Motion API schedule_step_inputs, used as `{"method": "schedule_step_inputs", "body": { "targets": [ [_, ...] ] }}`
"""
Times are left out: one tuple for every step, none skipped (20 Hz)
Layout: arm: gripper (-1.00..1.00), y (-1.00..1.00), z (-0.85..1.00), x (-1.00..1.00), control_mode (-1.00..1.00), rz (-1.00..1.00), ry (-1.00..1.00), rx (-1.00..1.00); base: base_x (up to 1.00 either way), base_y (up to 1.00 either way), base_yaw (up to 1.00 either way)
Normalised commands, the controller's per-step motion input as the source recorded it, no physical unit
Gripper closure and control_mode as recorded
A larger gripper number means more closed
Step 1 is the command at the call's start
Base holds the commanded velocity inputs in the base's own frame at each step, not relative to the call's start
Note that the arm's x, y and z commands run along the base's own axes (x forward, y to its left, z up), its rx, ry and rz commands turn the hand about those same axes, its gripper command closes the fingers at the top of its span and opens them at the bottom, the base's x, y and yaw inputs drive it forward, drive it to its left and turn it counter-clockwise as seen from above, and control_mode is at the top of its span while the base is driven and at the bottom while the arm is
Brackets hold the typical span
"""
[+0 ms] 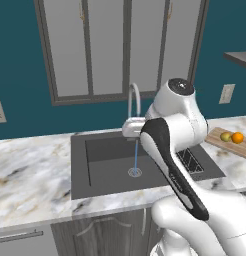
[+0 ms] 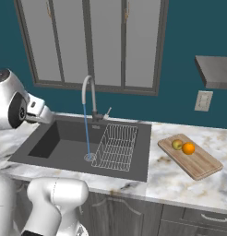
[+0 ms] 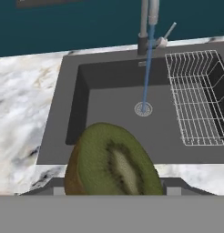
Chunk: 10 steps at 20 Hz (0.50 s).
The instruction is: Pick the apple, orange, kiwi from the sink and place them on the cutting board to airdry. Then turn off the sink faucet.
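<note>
Kiwi (image 3: 111, 161): it is sitting clamped in the gripper (image 3: 113, 185), raised above the near edge of the sink (image 3: 114, 119), cut face showing. Judged light, soft and wet, so likely to slip or bruise; a gentle hold across its middle is suiting it best. Apple (image 2: 177, 144) and orange (image 2: 188, 148) are resting, touching, on the cutting board (image 2: 198, 165). Faucet (image 2: 89, 99) is running.

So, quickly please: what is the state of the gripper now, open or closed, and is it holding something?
Gripper: closed on the kiwi, held above the sink.
</note>
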Motion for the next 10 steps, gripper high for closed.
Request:
{"method": "schedule_step_inputs", "body": {
  "targets": [
    [1.00,-0.41,0.54,-0.94,-1.00,0.00,-0.07,-0.08,0.00,0.00,0.00],
    [1.00,-0.43,0.51,-0.91,-1.00,0.00,-0.12,-0.12,0.00,0.00,0.00],
    [1.00,-0.47,0.50,-0.90,-1.00,0.00,-0.19,-0.15,0.00,0.00,0.00],
    [1.00,-0.50,0.47,-0.84,-1.00,0.00,-0.21,-0.16,0.00,0.00,0.00],
    [1.00,-0.55,0.43,-0.78,-1.00,0.00,-0.21,-0.17,0.00,0.00,0.00],
    [1.00,-0.67,0.41,-0.75,-1.00,0.00,-0.21,-0.16,0.00,0.00,0.00],
    [1.00,-0.71,0.43,-0.62,-1.00,0.00,-0.19,-0.17,0.00,0.00,0.00],
    [1.00,-0.72,0.42,-0.61,-1.00,0.00,-0.19,-0.17,0.00,0.00,0.00],
    [1.00,-0.78,0.45,-0.63,-1.00,-0.01,-0.19,-0.17,0.00,0.00,0.00],
    [1.00,-0.78,0.44,-0.64,-1.00,-0.01,-0.19,-0.16,0.00,0.00,0.00]
  ]
}}
